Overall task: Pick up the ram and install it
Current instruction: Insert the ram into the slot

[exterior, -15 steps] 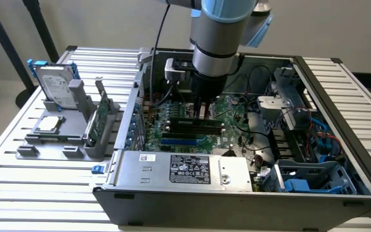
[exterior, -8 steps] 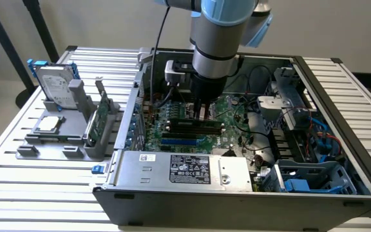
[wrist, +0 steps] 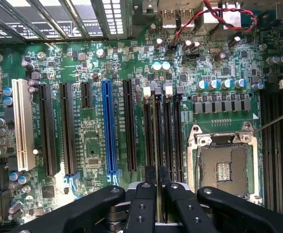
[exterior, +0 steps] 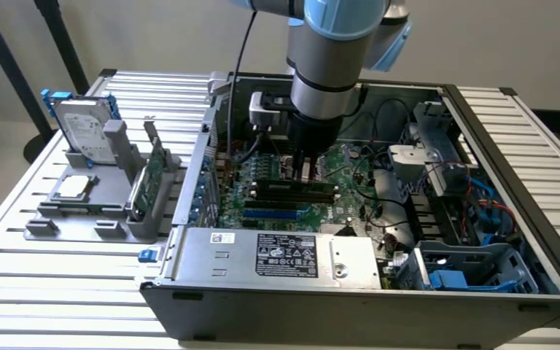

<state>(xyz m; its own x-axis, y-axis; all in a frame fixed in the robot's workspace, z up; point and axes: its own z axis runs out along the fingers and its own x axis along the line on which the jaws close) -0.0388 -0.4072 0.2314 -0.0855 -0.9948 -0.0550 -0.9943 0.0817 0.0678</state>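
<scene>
My gripper reaches down into the open computer case, over the motherboard's memory slots. In the wrist view its two black fingers stand close together, shut on the ram. The ram shows edge-on there as a thin dark strip running along one memory slot between white latches. In the exterior view the ram is a long dark stick lying level at the slots just below the fingers. Whether it is pressed fully into the slot I cannot tell.
A grey holder on the slatted table at the exterior view's left carries a silver hard drive with blue rails, a wider green card and a small chip. The power supply, cables and an empty processor socket crowd the slots.
</scene>
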